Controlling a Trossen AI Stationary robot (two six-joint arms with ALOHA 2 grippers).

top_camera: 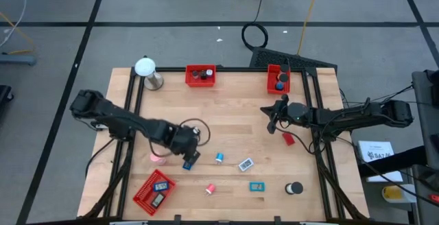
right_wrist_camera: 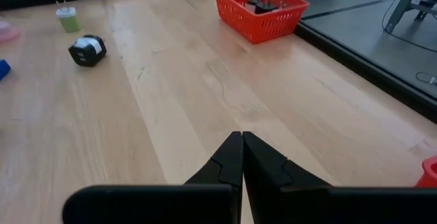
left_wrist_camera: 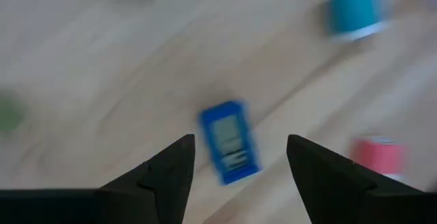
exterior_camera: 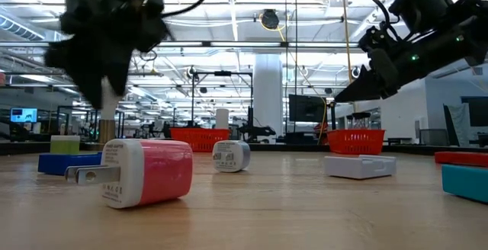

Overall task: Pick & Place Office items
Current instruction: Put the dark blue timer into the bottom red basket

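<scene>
Wooden counter [top_camera: 226, 122] with a black frame, grey floor around it, big open lab hall behind in the low view. My left gripper [top_camera: 186, 158] hangs low over the front-left part of the counter, fingers [left_wrist_camera: 167, 173] spread apart with nothing between them; directly below, lying flat on the wood, is a small blue rectangular piece [left_wrist_camera: 230, 142], not touching either finger as far as I can tell. Near it: blue roll [top_camera: 219, 158], pink roll [top_camera: 158, 158] just left of the gripper, small white-and-blue piece [top_camera: 245, 164], pink-red plug block [top_camera: 210, 188], flat teal piece [top_camera: 256, 187], black-and-white roll [top_camera: 294, 188] toward the front right. Red flat piece [top_camera: 288, 138] lies by the right edge, under my right arm. My right gripper [top_camera: 272, 122] hovers above the right-middle of the counter, fingers [right_wrist_camera: 235, 159] pressed fully together, holding nothing. Three red mesh trays: one at back centre [top_camera: 200, 75] with dark and red bits inside, one at back right [top_camera: 278, 79] with blue and black bits, one tilted at front left [top_camera: 154, 192] holding a blue piece and a dark one. White ball on silver stand [top_camera: 146, 70] sits at back left, just beside the back-centre tray. Low view is close on the pink-and-white plug block [exterior_camera: 145, 172], with a small white cube [exterior_camera: 230, 156] and a flat white piece [exterior_camera: 360, 165] farther back.
</scene>
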